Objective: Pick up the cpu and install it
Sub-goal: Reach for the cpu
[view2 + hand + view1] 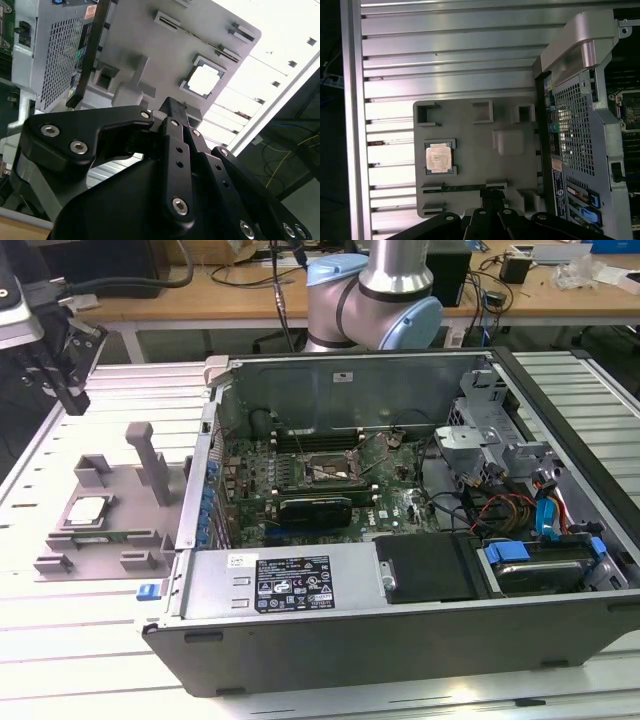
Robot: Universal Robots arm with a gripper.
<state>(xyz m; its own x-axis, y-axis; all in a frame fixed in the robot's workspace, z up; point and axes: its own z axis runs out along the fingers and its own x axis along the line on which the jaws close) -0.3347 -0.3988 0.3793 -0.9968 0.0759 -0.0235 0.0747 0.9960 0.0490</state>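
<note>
The cpu (pixel 87 510) is a small silvery square chip lying flat in a recess of the grey fixture tray (pixel 125 502), at the exterior view's left, outside the computer case. Both wrist views look down on the cpu (pixel 204 81) (pixel 439 158) in its tray (pixel 470 132). My black gripper (pixel 68 392) hangs high above the table, above and behind the tray and well clear of the chip. Its fingers (pixel 492 194) (pixel 172 106) are shut together with nothing between them. The motherboard's open socket (pixel 322 472) sits in the middle of the case.
The open computer case (pixel 400 610) lies on its side across the slatted metal table (pixel 60 640). A black expansion card (pixel 315 508) sits just in front of the socket. Cables and drive cages (pixel 520 510) crowd the exterior view's right. The arm's base (pixel 375 300) stands behind the case.
</note>
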